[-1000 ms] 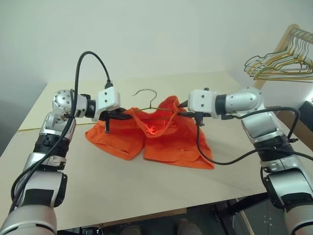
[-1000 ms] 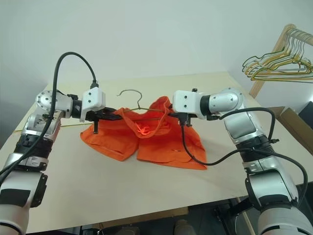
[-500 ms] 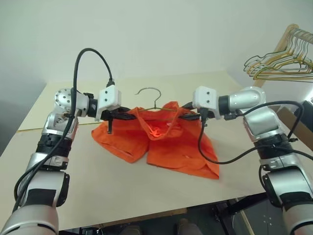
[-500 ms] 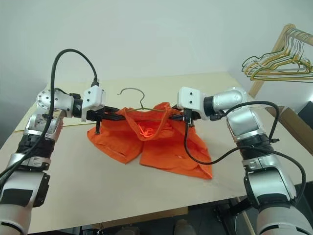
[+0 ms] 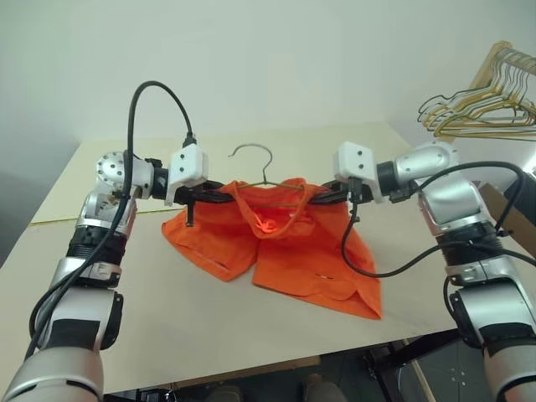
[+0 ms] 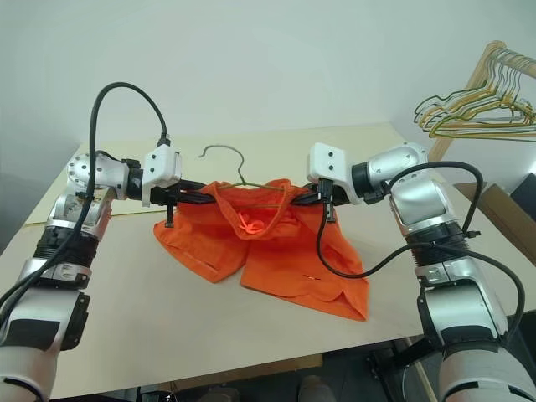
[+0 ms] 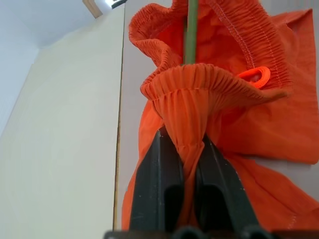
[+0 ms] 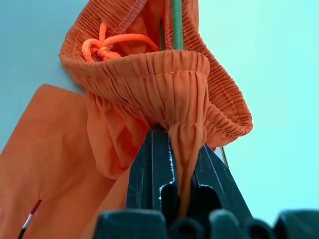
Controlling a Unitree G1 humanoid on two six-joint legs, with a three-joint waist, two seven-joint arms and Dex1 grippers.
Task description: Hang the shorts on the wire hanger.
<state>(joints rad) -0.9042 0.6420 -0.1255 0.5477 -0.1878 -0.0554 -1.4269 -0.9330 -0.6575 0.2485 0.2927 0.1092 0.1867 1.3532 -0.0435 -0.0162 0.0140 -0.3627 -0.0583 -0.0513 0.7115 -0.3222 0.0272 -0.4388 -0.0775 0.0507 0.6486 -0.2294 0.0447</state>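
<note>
The left gripper (image 7: 185,149) and right gripper (image 8: 180,154) each have their jaws pinching the waistband of the shorts (image 5: 293,243), just above the desk (image 5: 209,318). The hanger (image 5: 255,163) sits inside the waistband.

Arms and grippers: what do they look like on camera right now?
Silver and grey segmented arms with black bands. Each wrist carries a white box. A black cable loops above the left gripper and another hangs below the right gripper. Each gripper has two black fingers.
</note>
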